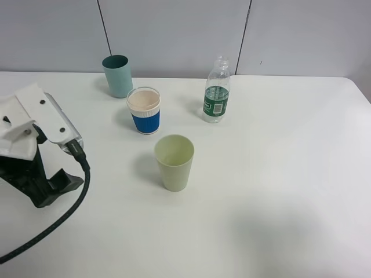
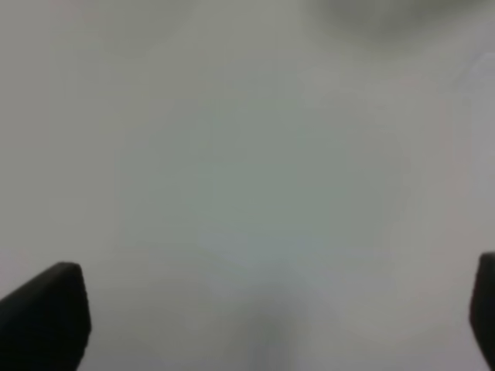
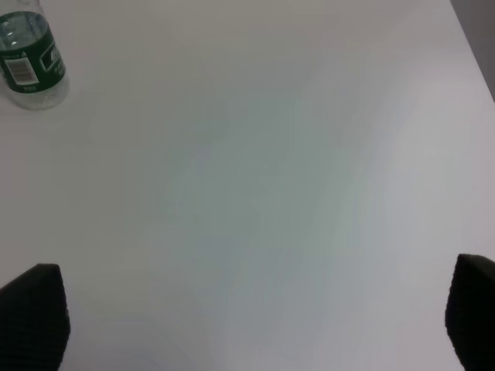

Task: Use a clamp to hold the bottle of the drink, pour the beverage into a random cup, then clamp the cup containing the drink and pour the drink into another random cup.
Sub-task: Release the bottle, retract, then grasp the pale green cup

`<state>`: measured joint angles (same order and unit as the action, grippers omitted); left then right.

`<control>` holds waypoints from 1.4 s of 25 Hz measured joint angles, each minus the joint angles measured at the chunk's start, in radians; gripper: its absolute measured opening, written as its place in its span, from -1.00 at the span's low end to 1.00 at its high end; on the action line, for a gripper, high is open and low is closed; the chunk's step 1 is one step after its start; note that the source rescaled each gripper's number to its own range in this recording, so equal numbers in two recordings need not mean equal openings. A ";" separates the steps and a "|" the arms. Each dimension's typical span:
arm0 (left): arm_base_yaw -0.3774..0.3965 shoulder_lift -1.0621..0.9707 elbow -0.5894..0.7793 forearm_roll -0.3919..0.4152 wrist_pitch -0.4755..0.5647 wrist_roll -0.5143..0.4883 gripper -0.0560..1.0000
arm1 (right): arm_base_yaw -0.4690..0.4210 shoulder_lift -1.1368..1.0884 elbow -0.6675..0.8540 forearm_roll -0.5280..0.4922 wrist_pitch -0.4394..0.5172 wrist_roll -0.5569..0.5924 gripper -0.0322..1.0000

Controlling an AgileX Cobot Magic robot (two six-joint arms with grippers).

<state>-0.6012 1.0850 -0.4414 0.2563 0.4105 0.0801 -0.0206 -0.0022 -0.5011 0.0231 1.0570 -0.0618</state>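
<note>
The clear bottle [image 1: 216,95] with a green label stands uncapped at the back of the table, with clear beverage [image 1: 217,91] showing just above the label. The pale yellow-green cup [image 1: 174,162] stands near the middle and looks empty. The teal cup [image 1: 117,75] is at the back left. My left arm [image 1: 35,145] hovers at the table's left edge, well away from the cups. Its gripper [image 2: 267,313] is open over bare table. My right gripper [image 3: 251,313] is open too, with the bottle [image 3: 31,62] far from its jaws. The right arm is outside the exterior high view.
A white cup with a blue band [image 1: 144,110] stands between the teal cup and the pale cup. A black cable [image 1: 64,217] trails from the left arm over the white table [image 1: 290,174]. The table's right edge [image 3: 472,46] shows in the right wrist view.
</note>
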 joint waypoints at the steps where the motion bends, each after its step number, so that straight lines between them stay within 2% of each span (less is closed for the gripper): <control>1: 0.000 0.009 0.014 0.000 -0.047 0.001 1.00 | 0.000 0.000 0.000 0.000 0.000 0.000 0.89; 10: 0.000 0.026 0.158 -0.002 -0.400 -0.064 1.00 | 0.000 0.000 0.000 0.000 0.000 0.000 0.89; 14: 0.000 0.026 0.214 -0.002 -0.512 -0.096 1.00 | 0.000 0.000 0.000 0.000 0.000 0.000 0.89; 19: 0.000 0.026 0.235 -0.002 -0.618 -0.102 1.00 | 0.000 0.000 0.000 0.000 0.000 0.000 0.89; 23: -0.001 0.034 0.235 -0.002 -0.639 -0.103 1.00 | 0.000 0.000 0.000 0.000 0.000 0.000 0.89; 27: -0.001 0.098 0.236 -0.003 -0.663 -0.112 1.00 | 0.000 0.000 0.000 0.000 0.000 0.000 0.89; 31: -0.001 0.192 0.235 -0.002 -0.745 -0.158 1.00 | 0.000 0.000 0.000 0.000 0.000 0.000 0.89; 35: -0.001 0.283 0.234 0.062 -0.844 -0.180 1.00 | 0.000 0.000 0.000 0.000 0.000 0.000 0.89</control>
<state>-0.6023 1.3682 -0.2071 0.3185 -0.4335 -0.0999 -0.0206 -0.0022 -0.5011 0.0231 1.0570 -0.0618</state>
